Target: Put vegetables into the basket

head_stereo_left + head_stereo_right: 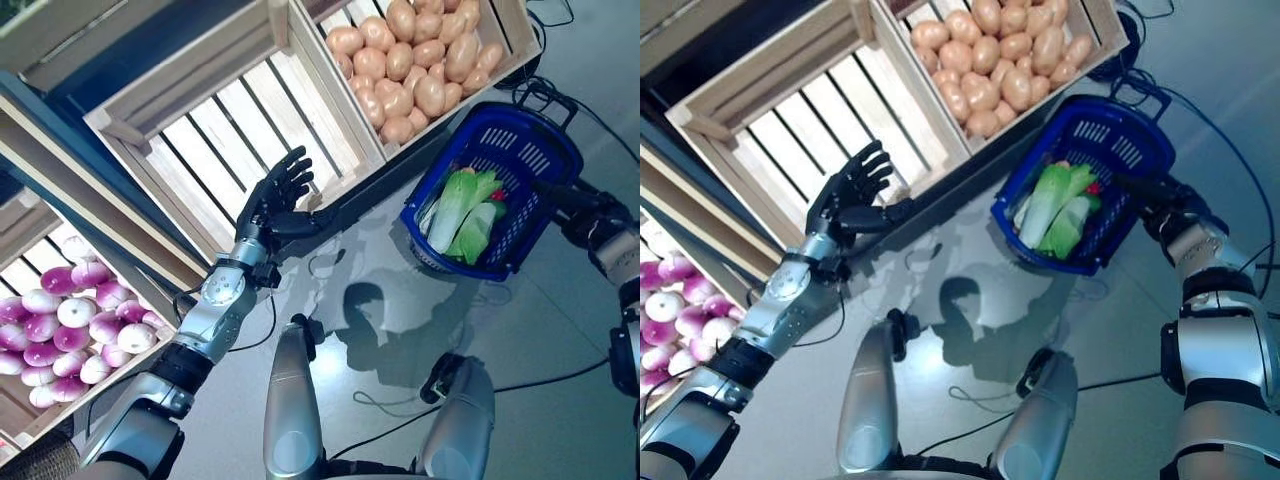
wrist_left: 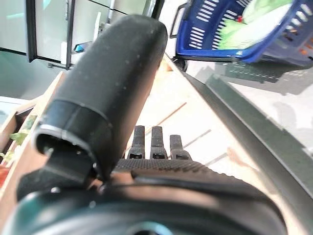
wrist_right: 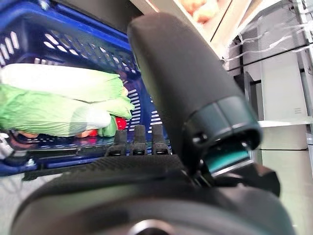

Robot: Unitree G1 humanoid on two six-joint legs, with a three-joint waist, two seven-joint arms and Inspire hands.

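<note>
Left hand (image 1: 277, 203): fingers spread wide and straight; holds nothing; up over the front edge of the empty wooden crate (image 1: 215, 120)
Right hand (image 1: 1162, 197): at the blue basket's (image 1: 520, 150) rim; fingers spread open, not round the handle
Vegetables: two green leafy cabbages (image 1: 466, 210) and something red (image 3: 120, 123) lie inside the basket
Potatoes (image 1: 410, 62): in the crate beside the empty one
Purple-and-white turnips (image 1: 70, 325): in the lower crate by the left arm

Right hand (image 1: 1167, 196): fingers spread at blue basket (image 1: 1110, 135) rim, not gripping it. Red item (image 3: 121, 123) in basket mostly under the greens (image 1: 1052, 210), kind unclear. Purple-white veg crate (image 1: 60, 325) cut off at left edge; potato crate (image 1: 415, 60) cut off at top.
</note>
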